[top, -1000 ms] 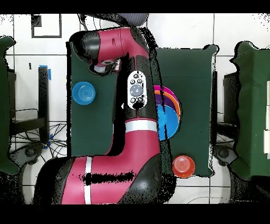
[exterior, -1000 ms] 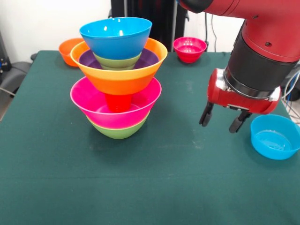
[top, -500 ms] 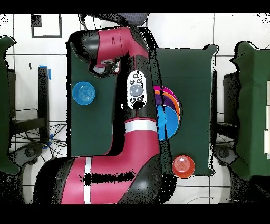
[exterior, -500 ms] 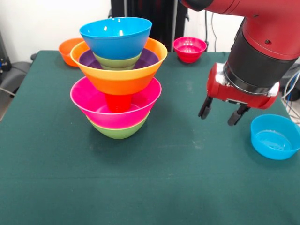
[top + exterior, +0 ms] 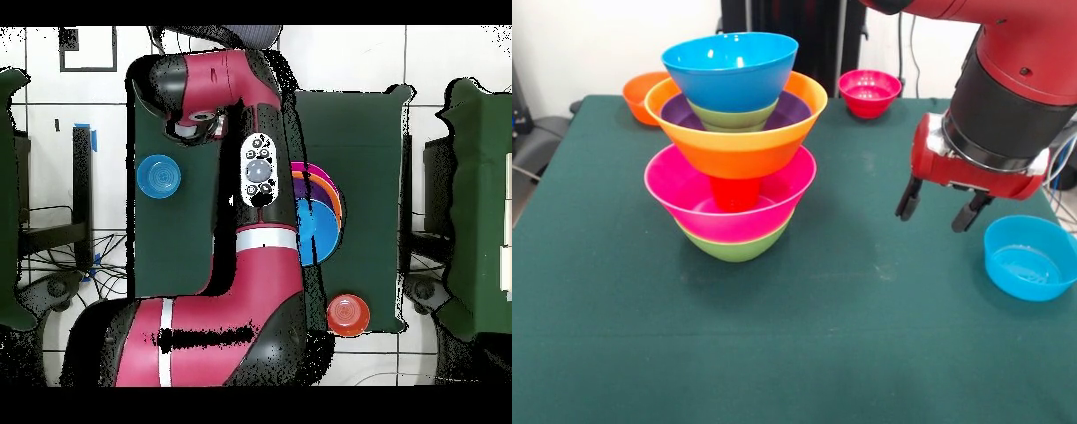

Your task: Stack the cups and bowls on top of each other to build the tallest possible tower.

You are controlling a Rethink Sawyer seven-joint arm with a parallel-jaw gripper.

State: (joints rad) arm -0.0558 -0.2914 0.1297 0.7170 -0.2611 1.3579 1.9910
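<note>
The tower stands left of centre. Its lowest piece is a green bowl (image 5: pixel 734 248), with a large pink bowl (image 5: pixel 680 190) in it. A red cup (image 5: pixel 734 193) stands in the pink bowl under a large orange bowl (image 5: pixel 737 146). That one holds a purple bowl (image 5: pixel 793 109), a green bowl (image 5: pixel 733 117) and a blue bowl (image 5: pixel 730 69) on top. My gripper (image 5: pixel 934 221) hangs open and empty above the cloth, right of the tower and just left of a loose small blue bowl (image 5: pixel 1031 258). From overhead, the arm (image 5: pixel 258 170) covers most of the tower (image 5: pixel 325 205).
A small orange bowl (image 5: pixel 643 94) sits at the far left of the table behind the tower. A small red bowl (image 5: pixel 869 93) sits at the far middle. Overhead, the loose blue bowl (image 5: pixel 159 176) and the small orange bowl lie on the green cloth (image 5: pixel 365 130).
The open gripper has risen a little and shifted right, closer to the loose blue bowl. The tower and loose bowls have not moved.
</note>
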